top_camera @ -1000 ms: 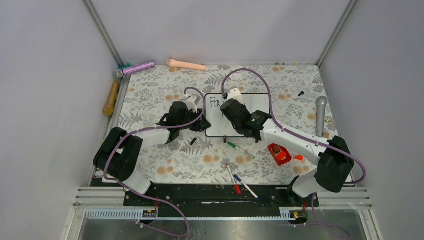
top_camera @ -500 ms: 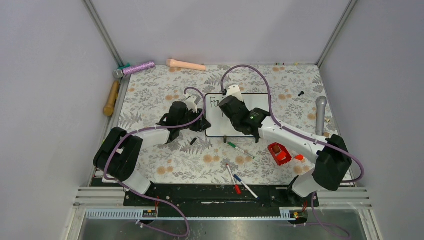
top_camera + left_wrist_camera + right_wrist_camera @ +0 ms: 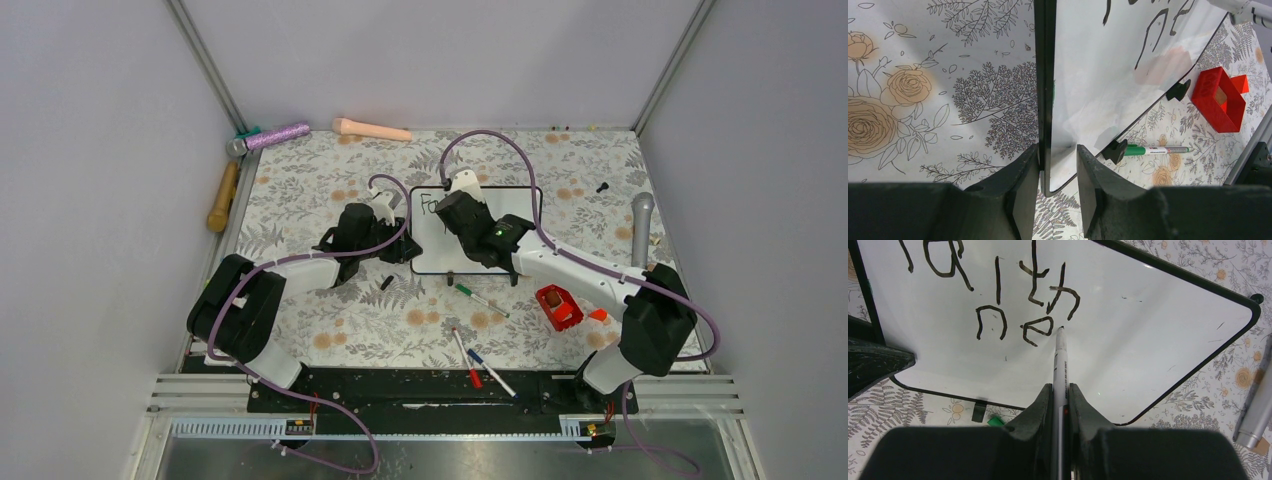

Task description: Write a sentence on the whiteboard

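The whiteboard (image 3: 428, 247) stands tilted on the flowered table, glossy white with a thin black frame and two little black feet. My left gripper (image 3: 404, 248) is shut on its left edge, one finger on each face of the whiteboard (image 3: 1098, 75). My right gripper (image 3: 450, 203) hangs over the board, shut on a black marker (image 3: 1061, 360). The marker's tip touches the white surface just right of a small "e". The sentence (image 3: 998, 285) reads "Faith" on the top line and "ne" below it. In the top view the right arm hides most of the writing.
A green marker (image 3: 482, 299) lies in front of the board, with red (image 3: 467, 358) and blue (image 3: 491, 372) markers nearer the bases. A red open box sits at the right, a silver microphone (image 3: 641, 230) beyond it. A purple microphone (image 3: 272, 136) and bats line the far left.
My right gripper has shifted a little farther away over the board, carrying the marker. The left gripper and the board have stayed put.
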Tool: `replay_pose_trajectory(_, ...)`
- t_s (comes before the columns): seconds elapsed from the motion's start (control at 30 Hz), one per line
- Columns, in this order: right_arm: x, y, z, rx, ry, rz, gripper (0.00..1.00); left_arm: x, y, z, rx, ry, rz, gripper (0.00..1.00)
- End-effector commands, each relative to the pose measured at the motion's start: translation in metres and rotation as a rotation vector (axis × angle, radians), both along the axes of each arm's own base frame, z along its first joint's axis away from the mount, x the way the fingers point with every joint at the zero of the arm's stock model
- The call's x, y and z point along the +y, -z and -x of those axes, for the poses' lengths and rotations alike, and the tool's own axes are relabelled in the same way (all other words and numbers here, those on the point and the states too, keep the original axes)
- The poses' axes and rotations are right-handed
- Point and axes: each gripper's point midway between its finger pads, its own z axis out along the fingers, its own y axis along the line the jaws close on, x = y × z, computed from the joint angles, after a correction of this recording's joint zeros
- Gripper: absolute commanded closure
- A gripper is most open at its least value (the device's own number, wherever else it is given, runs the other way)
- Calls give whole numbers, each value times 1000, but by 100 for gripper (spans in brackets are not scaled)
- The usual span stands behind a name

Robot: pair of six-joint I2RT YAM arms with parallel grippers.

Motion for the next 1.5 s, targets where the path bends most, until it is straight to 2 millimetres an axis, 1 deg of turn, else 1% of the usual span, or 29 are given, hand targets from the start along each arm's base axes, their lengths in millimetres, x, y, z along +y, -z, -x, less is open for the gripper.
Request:
replay_pose_trajectory(0.0,-5,-8,-5,-30,29,-24,100,-10,-32,-7,-96,32,62,68)
replay_pose_trajectory(0.27,-14,2,9,6,27,-35,100,-10,-32,-7,-96,30,62,68)
replay_pose_trajectory(0.43,-16,7,13,18,30,-37,100,-10,-33,-7,-98,31,62,68)
replay_pose_trajectory(0.6,-15,4,11,9,33,-33,100,-9,-32,-7,-98,30,61,68)
replay_pose_trajectory(0.87,-14,0,1,2,43,-29,100,-9,-33,-7,-100,29,59,68)
replay_pose_trajectory(1.2,-17,-14,-7,-23,50,-38,100,-10,-32,-7,-97,32,60,68)
replay_pose_trajectory(1.47,-18,-16,-10,-23,52,-46,100,-9,-32,-7,-99,30,59,68)
